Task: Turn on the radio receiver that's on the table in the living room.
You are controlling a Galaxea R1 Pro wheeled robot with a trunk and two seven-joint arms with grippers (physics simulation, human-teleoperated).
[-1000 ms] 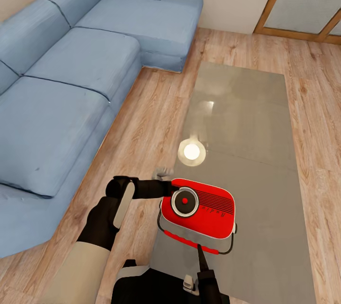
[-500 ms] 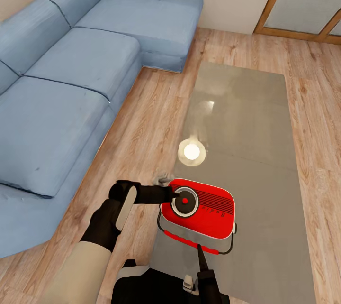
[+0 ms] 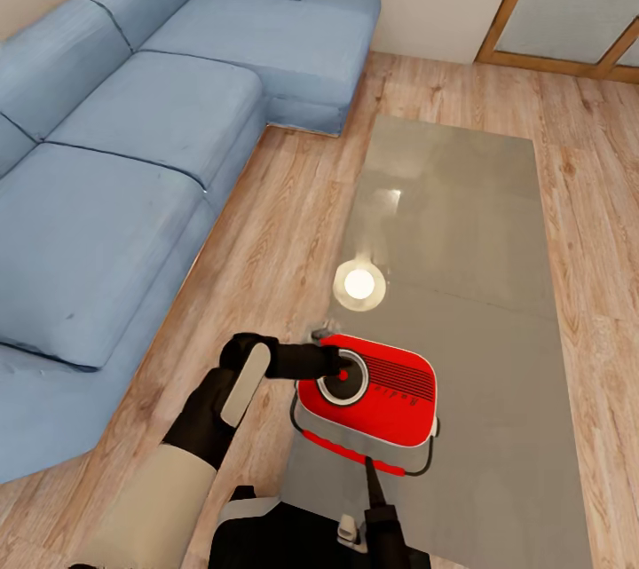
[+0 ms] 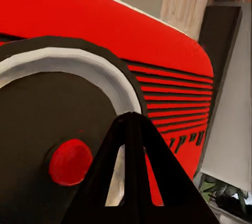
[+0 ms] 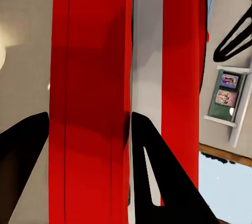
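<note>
The red radio receiver [image 3: 390, 400] is held up over the near end of the glossy grey-beige table [image 3: 461, 223], its face towards my head camera. My left gripper [image 3: 335, 365] is shut, and its tip rests on the black white-ringed dial [image 3: 348, 383]. Up close, that left gripper [image 4: 128, 116] sits beside the dial's red centre knob [image 4: 70, 161], with the speaker grille [image 4: 173, 108] past it. My right gripper [image 3: 371, 462] holds the radio by its handle. In the right wrist view its fingers [image 5: 21, 150] close on either side of a red strip of the radio [image 5: 89, 103].
A big blue sectional sofa [image 3: 133, 152] runs along the left, with a strip of wood floor [image 3: 284, 232] between it and the table. A wood-framed glass door [image 3: 568, 10] stands at the back right. A bright lamp reflection [image 3: 359, 285] shines on the tabletop.
My left gripper has slid right from beside the radio onto its dial. The radio and my right gripper have shifted slightly left.
</note>
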